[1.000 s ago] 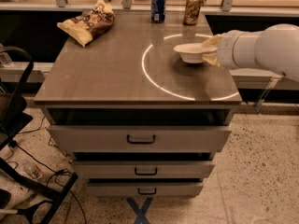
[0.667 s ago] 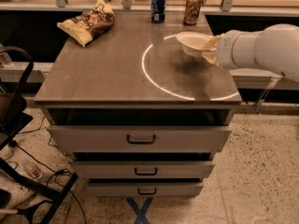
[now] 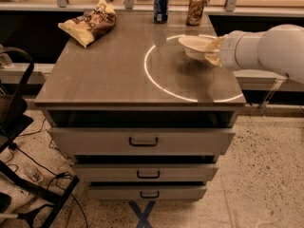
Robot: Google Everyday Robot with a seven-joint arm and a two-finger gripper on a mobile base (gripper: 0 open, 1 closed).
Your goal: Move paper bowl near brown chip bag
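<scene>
The off-white paper bowl (image 3: 195,45) is held clear of the tabletop at the right side, its shadow on the wood below it. My gripper (image 3: 213,50) comes in from the right on a white arm and is shut on the bowl's right rim. The brown chip bag (image 3: 90,23), dark brown with yellow ends, lies at the back left corner of the table, far to the left of the bowl.
A blue soda can (image 3: 161,6) and a brown soda can (image 3: 196,8) stand at the table's (image 3: 109,75) back edge. A bright ring of light marks the right half of the top. Drawers are below. A black chair frame (image 3: 14,108) and cables are at the left.
My gripper has closed on the bowl's rim. The chip bag and cans have not moved.
</scene>
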